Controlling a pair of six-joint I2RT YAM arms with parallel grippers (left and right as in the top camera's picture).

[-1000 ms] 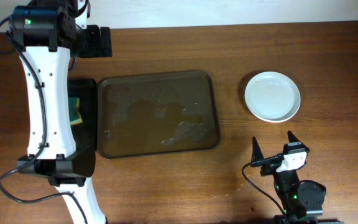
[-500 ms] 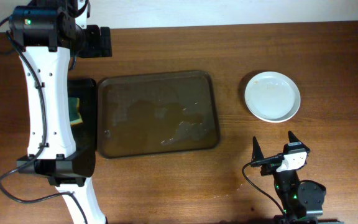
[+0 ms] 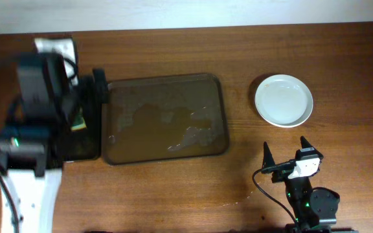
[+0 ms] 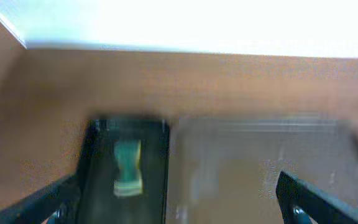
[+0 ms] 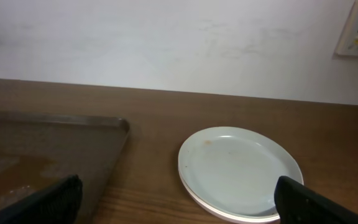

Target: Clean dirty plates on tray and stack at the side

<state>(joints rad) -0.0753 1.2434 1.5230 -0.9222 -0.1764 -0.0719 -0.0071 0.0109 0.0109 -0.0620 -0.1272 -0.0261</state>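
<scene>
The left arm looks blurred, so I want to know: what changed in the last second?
The left gripper pulled back from the table's far edge toward the near side, and is now by the black tray holding the sponge. It is open, gripping nothing. The right gripper, plates and tray stayed put.

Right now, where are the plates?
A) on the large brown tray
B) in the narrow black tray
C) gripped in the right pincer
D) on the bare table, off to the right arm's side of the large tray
D: the plates sit stacked on the table, clear of the tray, which holds only pale smears.
</scene>
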